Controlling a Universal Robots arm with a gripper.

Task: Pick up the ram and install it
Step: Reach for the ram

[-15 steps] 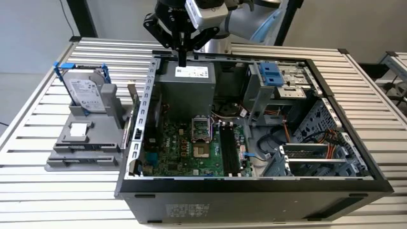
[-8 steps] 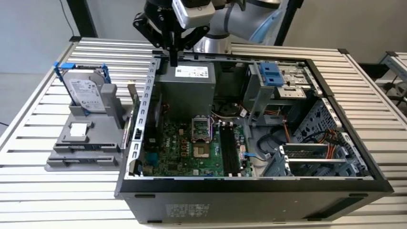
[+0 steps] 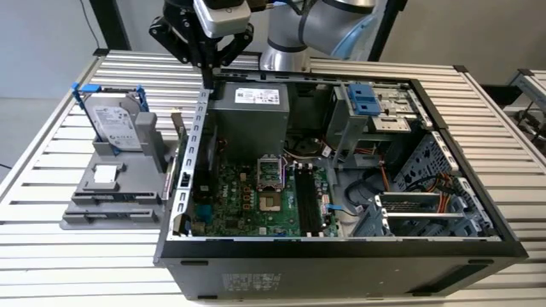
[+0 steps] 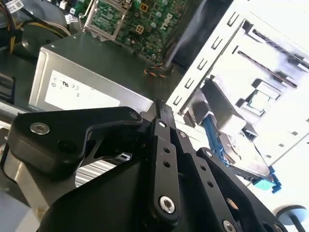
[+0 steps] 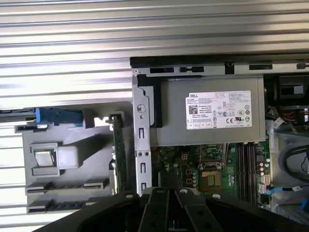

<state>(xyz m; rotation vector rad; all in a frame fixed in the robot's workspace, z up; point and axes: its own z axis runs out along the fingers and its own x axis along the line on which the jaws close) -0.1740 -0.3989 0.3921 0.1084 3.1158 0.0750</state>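
Ram (image 5: 117, 150): stands on its long edge in a slot of the grey holder (image 5: 63, 159), just outside the case (image 3: 341, 252) and running away from the case's slotted side wall; not yet lifted, not yet near the black memory slots (image 3: 309, 192) inside the case. Gripper (image 3: 207, 82): hovers above the rim of that same wall, close to the power supply (image 3: 247, 115) at the case's back corner, and clear of the ram. Fingers (image 4: 161, 116): drawn narrow, seemingly pressed together with nothing between them. Likely troubles, by judgement only. Risks striking the ram's top edge instead of straddling it if lowered with the fingers this narrow, enough to tip or flex so thin a strip in its slot. Risks, once spread wide, catching the case wall's rim or its cut-outs with the nearer finger, if lowered from where the gripper hovers now. Risks a tilted strip through an off-centre grip, and then a jam against the memory slots instead of a clean seating. Risks bumping the hard drive (image 3: 115, 121), upright in the same holder, through any drift outward over the bench (image 3: 51, 256).
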